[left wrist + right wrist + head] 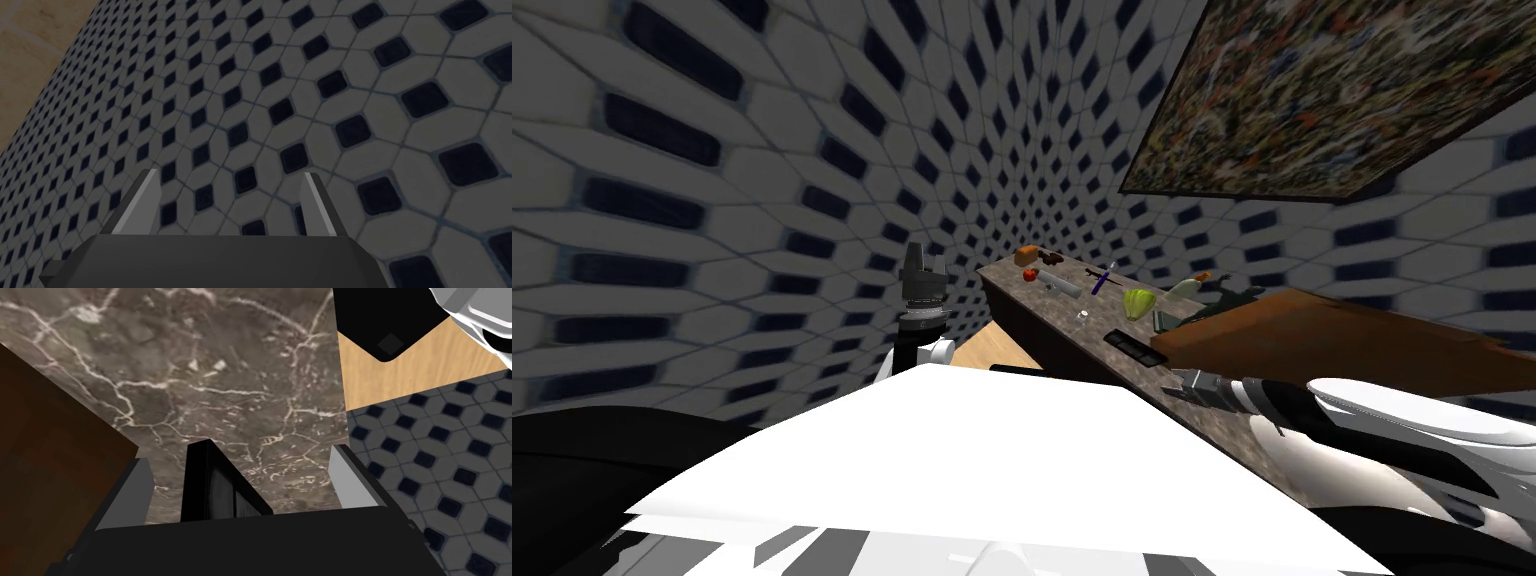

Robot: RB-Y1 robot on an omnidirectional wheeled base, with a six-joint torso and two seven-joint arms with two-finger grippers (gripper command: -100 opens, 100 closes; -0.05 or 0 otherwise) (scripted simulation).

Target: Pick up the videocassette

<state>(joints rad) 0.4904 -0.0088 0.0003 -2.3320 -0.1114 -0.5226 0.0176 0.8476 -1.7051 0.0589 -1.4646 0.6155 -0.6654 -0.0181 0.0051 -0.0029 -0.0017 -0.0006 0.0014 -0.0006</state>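
Observation:
The videocassette [1137, 347] is a flat black box lying on a dark marble counter [1072, 330], beside a brown wooden block. My right gripper [1184, 385] hovers just over its near end. In the right wrist view the cassette [215, 483] stands between the open fingers of the right gripper [241, 454], closer to one finger [137, 488] than to the other, and neither finger touches it. My left gripper [920, 262] is raised at my left, away from the counter, and the left gripper [230, 174] is open and empty in its wrist view.
Farther along the counter lie an orange item [1027, 252], a red fruit [1030, 274], a knife [1060, 285], a purple tool [1102, 280] and a green-yellow item [1138, 302]. The brown wooden block [1342, 340] rises right beside the cassette. Light wood floor [992, 350] runs along the counter's front edge.

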